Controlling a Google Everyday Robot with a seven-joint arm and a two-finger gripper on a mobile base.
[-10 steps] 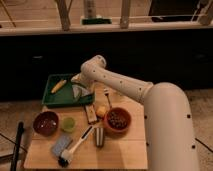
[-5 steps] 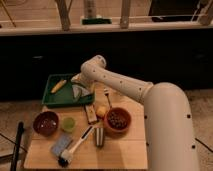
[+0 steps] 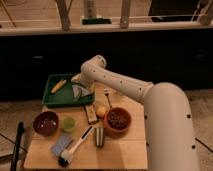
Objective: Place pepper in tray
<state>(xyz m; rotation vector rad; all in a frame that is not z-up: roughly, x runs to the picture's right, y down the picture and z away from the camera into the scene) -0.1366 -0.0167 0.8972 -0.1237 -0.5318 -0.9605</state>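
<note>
The dark-green tray (image 3: pixel 52 99) sits at the back left of the wooden table. The pale greyish-white wedge shapes over the tray's right part are my gripper's fingers. A long yellow-orange item (image 3: pixel 59 85) lies in the tray's left part. My gripper (image 3: pixel 80 81) is at the end of the white arm, over the tray's right end. I cannot tell where the pepper is.
In front of the tray stand a dark red bowl (image 3: pixel 45 122), a small green cup (image 3: pixel 68 123), a brown block (image 3: pixel 90 115), a small round yellow item (image 3: pixel 101 111), an orange bowl (image 3: pixel 117 121), a metal cup (image 3: pixel 99 135), a brush (image 3: pixel 76 146) and a blue sponge (image 3: pixel 60 145).
</note>
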